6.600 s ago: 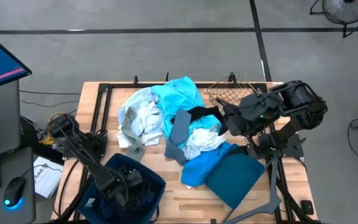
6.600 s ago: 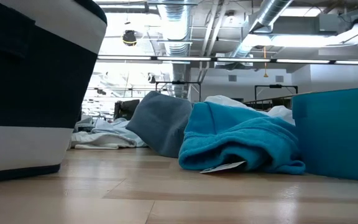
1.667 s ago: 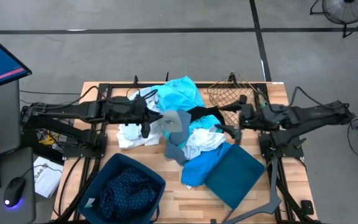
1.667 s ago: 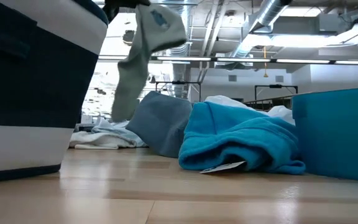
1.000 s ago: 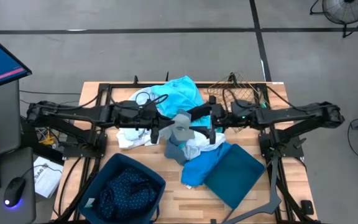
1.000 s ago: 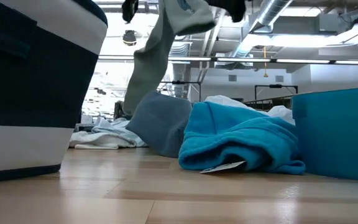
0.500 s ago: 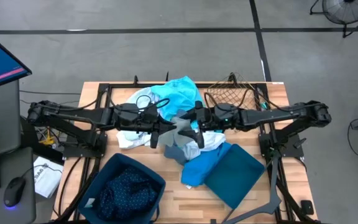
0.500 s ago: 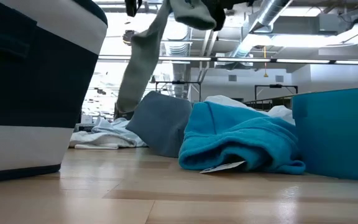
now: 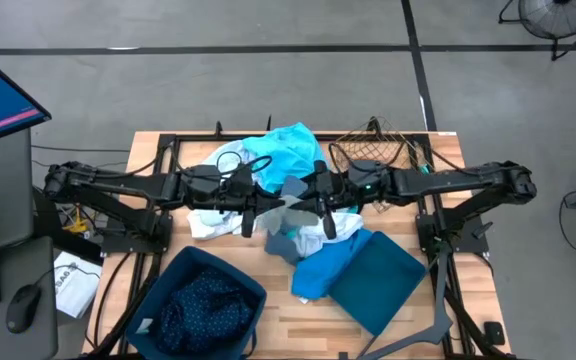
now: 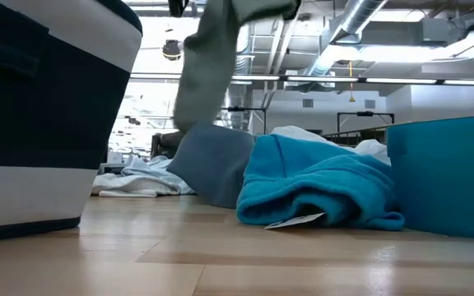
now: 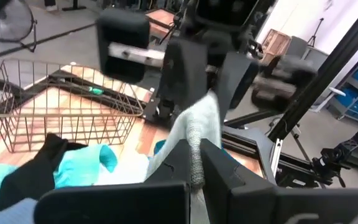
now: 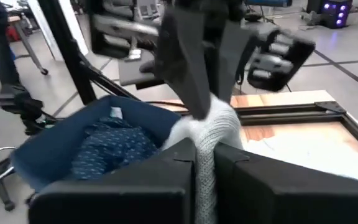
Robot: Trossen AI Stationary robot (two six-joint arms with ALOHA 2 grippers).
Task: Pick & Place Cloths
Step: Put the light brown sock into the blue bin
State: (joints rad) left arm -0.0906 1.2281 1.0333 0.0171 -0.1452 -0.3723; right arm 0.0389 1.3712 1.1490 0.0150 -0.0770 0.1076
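The right claw (image 9: pixel 320 207) has been closing in from the basket side and is now meeting the left claw (image 9: pixel 260 208) above the cloth pile (image 9: pixel 298 215) at mid-tabletop (image 9: pixel 278 305). Both claws are pinching the same grey cloth (image 9: pixel 290 195), which is hanging between them, lifted off the pile.

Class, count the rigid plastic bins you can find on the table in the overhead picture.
2: a dark bin at the near left holding dotted navy fabric, and a teal bin at the near right, standing upright beside the cloth pile.
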